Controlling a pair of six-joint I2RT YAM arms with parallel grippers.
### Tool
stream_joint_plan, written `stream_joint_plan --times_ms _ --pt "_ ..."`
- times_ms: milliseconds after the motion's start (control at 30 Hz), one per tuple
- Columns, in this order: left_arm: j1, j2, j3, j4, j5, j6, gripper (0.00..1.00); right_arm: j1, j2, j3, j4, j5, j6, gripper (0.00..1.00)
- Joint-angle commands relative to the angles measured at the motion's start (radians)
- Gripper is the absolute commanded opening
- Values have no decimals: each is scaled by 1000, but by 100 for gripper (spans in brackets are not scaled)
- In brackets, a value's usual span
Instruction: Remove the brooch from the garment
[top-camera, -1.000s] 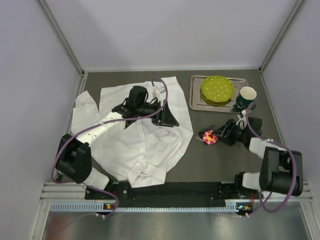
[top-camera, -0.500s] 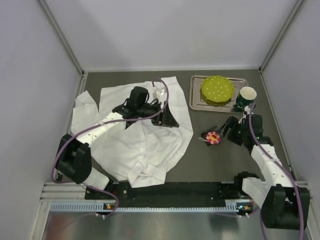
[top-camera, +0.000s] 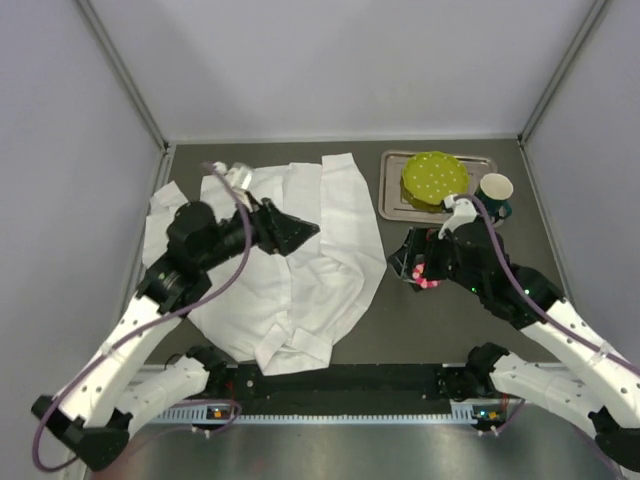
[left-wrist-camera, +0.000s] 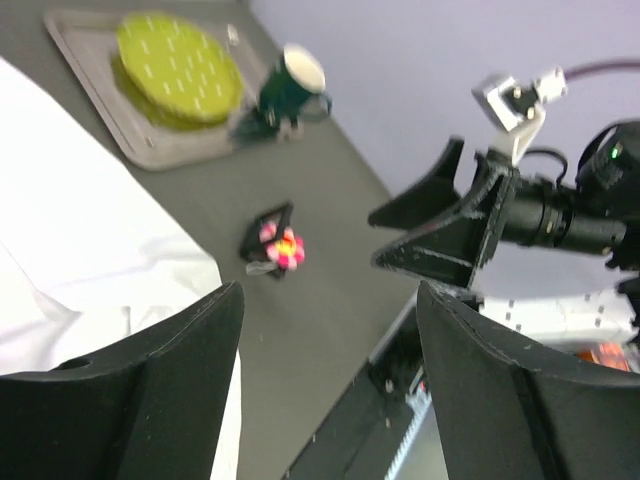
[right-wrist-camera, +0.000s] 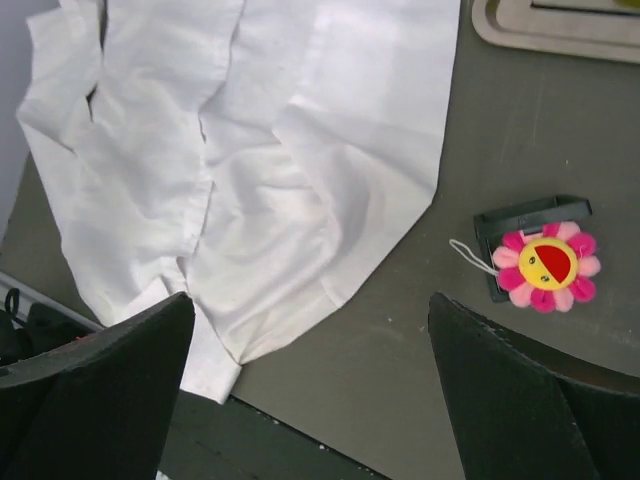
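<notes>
Right wrist view shows you the brooch (right-wrist-camera: 548, 267) best. It lies flat on the desk (right-wrist-camera: 400, 350), resting on a small black frame (right-wrist-camera: 515, 220). It is near the shirt (right-wrist-camera: 250, 180) but not touching it, with bare desk between them. So I think the taking-off is done, and this is the backing-away step. Your next move, I think, needs only care: bring both arms home without bumping the brooch or dragging the cloth along.

The right tool (right-wrist-camera: 310, 320) is wide open and holds nothing. It hangs above the desk and looks down on the gap between the shirt edge and the brooch. From the top, the right arm bends in from the right side. Its wrist sits over the brooch, so part of the flower is hidden.

The left tool (left-wrist-camera: 328, 300) is wide open too, and empty. The left arm reaches over the shirt, lifted off it. Its tool points across toward the brooch and the right arm.

Farther back sit a tray (top-camera: 390, 205), a green plate (top-camera: 434, 176) and a cup (top-camera: 494, 190), well apart from the left tool.
</notes>
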Motion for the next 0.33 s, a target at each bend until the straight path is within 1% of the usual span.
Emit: stream_joint_plan --times_ms 0,67,100,167,200,233,267,300 --pt "0 -183 -80 74 -260 -61 76 58 -51 73 -75 134 -3 99" --pt "-2 -252 -96 71 -325 -69 77 58 -78 71 -72 137 -25 99" --pt "-2 -268 -109 68 -343 -64 81 58 -94 70 -69 137 -30 99" --pt "-2 -298 -111 44 -386 -66 82 56 -129 61 -52 139 -53 99" --pt "-2 -305 -111 24 -414 -67 84 58 -184 27 4 145 -59 99" --pt "-2 -308 -111 19 -416 -69 90 58 -207 15 23 160 -68 99" --pt "-2 -312 -111 16 -417 -70 93 56 -230 10 31 172 -84 99" --pt "0 -311 -109 14 -451 -72 95 59 -265 14 31 170 -96 99"
